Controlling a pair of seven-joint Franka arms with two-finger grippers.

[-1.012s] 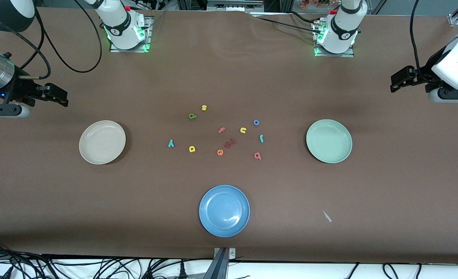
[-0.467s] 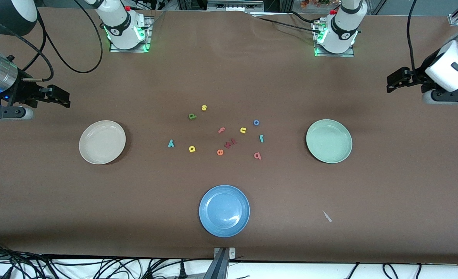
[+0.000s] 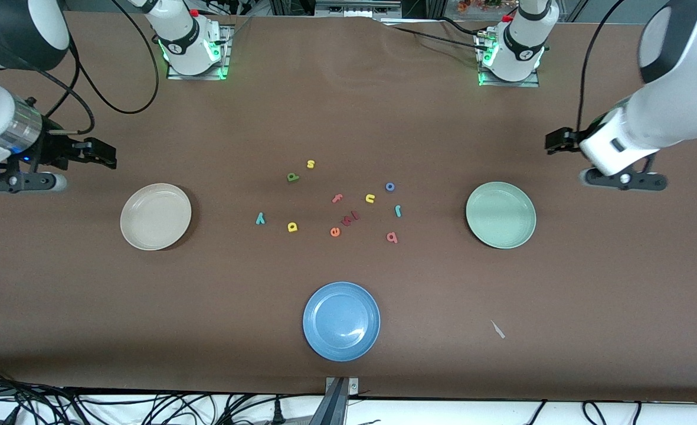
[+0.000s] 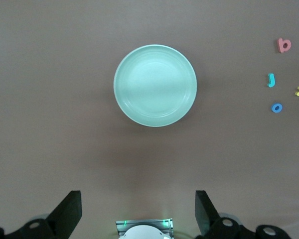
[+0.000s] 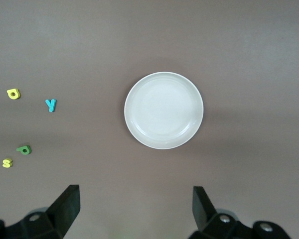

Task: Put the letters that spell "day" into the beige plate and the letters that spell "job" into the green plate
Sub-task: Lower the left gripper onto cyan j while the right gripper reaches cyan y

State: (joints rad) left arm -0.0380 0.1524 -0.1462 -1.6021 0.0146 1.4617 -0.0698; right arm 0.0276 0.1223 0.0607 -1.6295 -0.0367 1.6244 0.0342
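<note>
**Both arms up, fingers apart, all letters on the counter**

The left gripper (image 4: 138, 211) hangs empty, fingers spread, beside the round pale-green plate (image 3: 500, 236). The right gripper (image 5: 134, 209) likewise, beside the round beige plate (image 3: 155, 238). Between the plates on the brown counter (image 3: 590, 283) lie the olive "d" (image 3: 292, 176), yellow "a" (image 3: 292, 226), teal "y" (image 3: 259, 219), teal "j" (image 3: 398, 210), blue "o" (image 3: 390, 187) and pink "b" (image 3: 391, 237).

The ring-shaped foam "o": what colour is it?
Blue; the ring-shaped foam "o" shows best in the left wrist view.
</note>
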